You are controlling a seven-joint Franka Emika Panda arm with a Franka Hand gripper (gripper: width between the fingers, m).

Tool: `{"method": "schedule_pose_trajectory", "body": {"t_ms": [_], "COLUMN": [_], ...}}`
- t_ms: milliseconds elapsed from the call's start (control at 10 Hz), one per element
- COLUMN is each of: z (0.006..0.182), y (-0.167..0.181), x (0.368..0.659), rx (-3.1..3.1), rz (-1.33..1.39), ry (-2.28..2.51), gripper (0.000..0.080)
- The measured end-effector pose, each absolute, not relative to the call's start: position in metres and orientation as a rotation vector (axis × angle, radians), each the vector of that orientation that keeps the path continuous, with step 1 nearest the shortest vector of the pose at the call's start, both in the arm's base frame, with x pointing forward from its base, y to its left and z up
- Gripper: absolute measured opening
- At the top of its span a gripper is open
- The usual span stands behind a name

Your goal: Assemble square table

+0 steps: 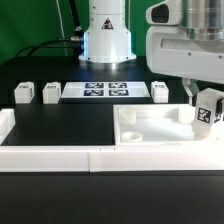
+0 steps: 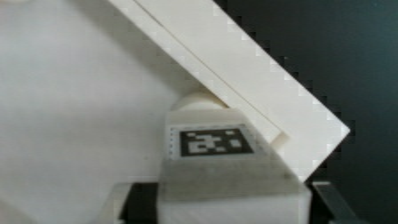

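The white square tabletop (image 1: 150, 130) lies tray-side up at the exterior view's right, and its raised rim (image 2: 231, 70) runs diagonally through the wrist view. My gripper (image 1: 203, 92) is shut on a white leg (image 1: 207, 110) with a black-and-white tag. It holds the leg upright at the tabletop's front right corner. In the wrist view the tagged leg (image 2: 214, 145) sits between my dark fingers (image 2: 146, 200), with its far end at the inside corner of the rim. I cannot tell whether it touches the tabletop. My gripper (image 2: 238, 203) shows at the edge of that view.
Two loose legs (image 1: 24, 93) (image 1: 51, 92) stand at the back left and a third leg (image 1: 161, 91) behind the tabletop. The marker board (image 1: 97, 91) lies between them. A low white border wall (image 1: 50, 155) runs along the front and left. The robot base (image 1: 106, 40) is at the back.
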State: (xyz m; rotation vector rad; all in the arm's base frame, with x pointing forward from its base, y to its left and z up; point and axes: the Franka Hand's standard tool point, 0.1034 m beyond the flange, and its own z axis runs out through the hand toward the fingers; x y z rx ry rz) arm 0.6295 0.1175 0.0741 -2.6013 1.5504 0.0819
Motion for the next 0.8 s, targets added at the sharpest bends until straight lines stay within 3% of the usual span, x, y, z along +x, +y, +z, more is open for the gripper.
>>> {"method": "schedule_pose_trajectory", "body": {"t_ms": [400, 700, 800], "z": [0.0724, 0.0722, 0.0731], "y": [0.1228, 0.1236, 0.1234], "x": [0.6305, 0.6306, 0.6303], "rx": [-2.198, -2.219, -2.426], "rz": [0.079, 0.067, 0.048], "ry": [2.061, 2.038, 1.800], "gripper": [0.0292, 0.0292, 0.0398]}}
